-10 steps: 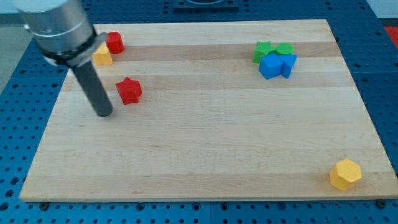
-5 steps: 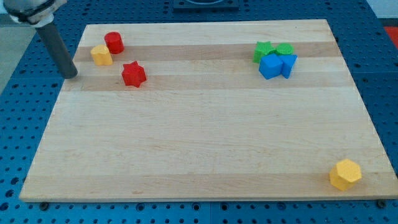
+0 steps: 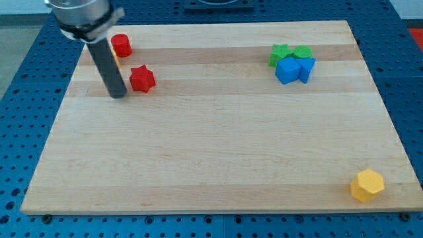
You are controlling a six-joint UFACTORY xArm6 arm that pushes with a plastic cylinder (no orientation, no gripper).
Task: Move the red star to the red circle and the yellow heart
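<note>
The red star (image 3: 142,79) lies on the wooden board (image 3: 218,152) at the upper left. The red circle (image 3: 121,45) stands above it, near the board's top edge. The yellow heart is almost wholly hidden behind my rod; only a sliver shows beside the rod, left of the red circle. My tip (image 3: 118,95) rests on the board just left of the red star and a little below it, a small gap apart.
A green star (image 3: 279,54), another green block (image 3: 303,52) and two blue blocks (image 3: 288,70) (image 3: 307,69) cluster at the upper right. A yellow hexagon (image 3: 367,185) sits near the bottom right corner.
The red star moved up and slightly right toward the red circle, then stayed put. My tip swung out to the board's left edge, then came back right beside the star, now covering the yellow heart.
</note>
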